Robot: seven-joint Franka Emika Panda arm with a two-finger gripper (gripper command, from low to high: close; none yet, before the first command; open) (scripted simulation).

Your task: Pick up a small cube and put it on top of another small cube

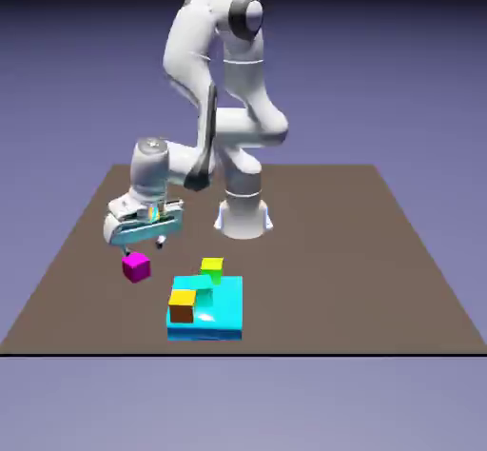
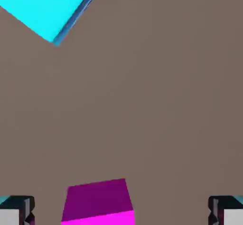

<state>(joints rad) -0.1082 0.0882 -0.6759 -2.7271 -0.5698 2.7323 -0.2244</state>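
The small magenta cube point(image 1: 136, 266) rests on the brown table at the exterior view's left. My gripper point(image 1: 143, 242) hovers just above and slightly behind it, open, with nothing held. In the hand view the magenta cube point(image 2: 98, 202) shows at the bottom edge, between the two wide-apart fingertips point(image 2: 17, 210) but left of the middle. The lime cube point(image 1: 212, 269) sits at the far edge of the cyan block, to the right of the magenta cube.
A large flat cyan block point(image 1: 224, 314) lies near the table's front, its corner point(image 2: 45, 5) showing in the hand view's upper left. An orange-brown cube with a yellow top point(image 1: 182, 305) stands on the block's left side.
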